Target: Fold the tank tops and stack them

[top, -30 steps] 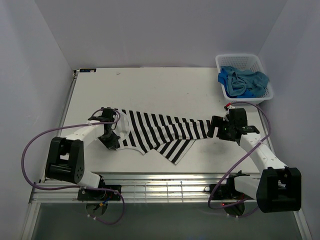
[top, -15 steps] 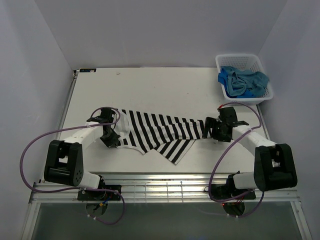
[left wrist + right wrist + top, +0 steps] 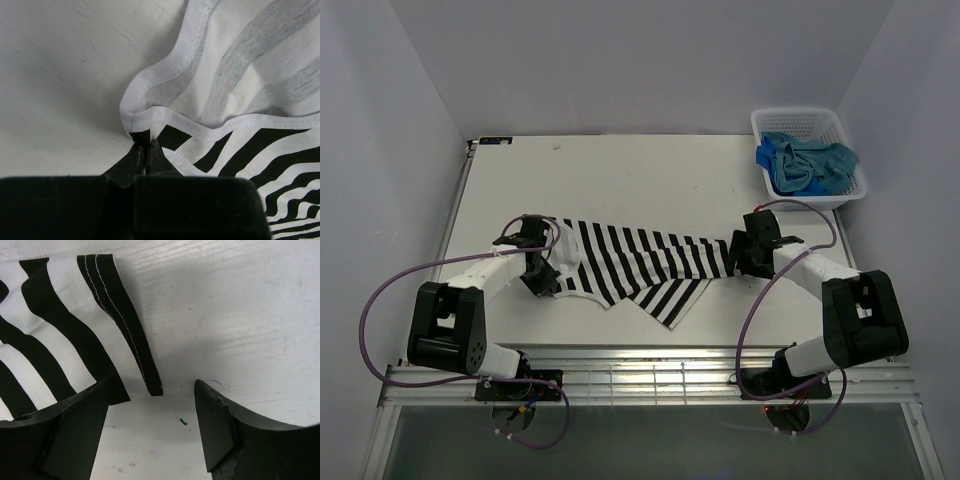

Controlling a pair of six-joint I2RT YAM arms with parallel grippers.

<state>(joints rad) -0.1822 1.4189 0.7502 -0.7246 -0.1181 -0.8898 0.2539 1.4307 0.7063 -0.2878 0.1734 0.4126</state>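
Top external view: the black-and-white striped cloth tank top (image 3: 640, 262) lies stretched across the table centre. The left gripper (image 3: 145, 152) pinches its white hem at 9 o'clock. The right gripper (image 3: 150, 407) stands spread around the black hem corner at 3 o'clock. Any pull before the right gripper closes would likely bunch the cloth.

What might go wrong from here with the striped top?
The right claw is open with only the hem tip of the striped top between its fingers; closing may miss or catch too little. The left claw pinches just a sliver of hem, which might slip under a pull. The cloth lies creased, so a fold may come out uneven.
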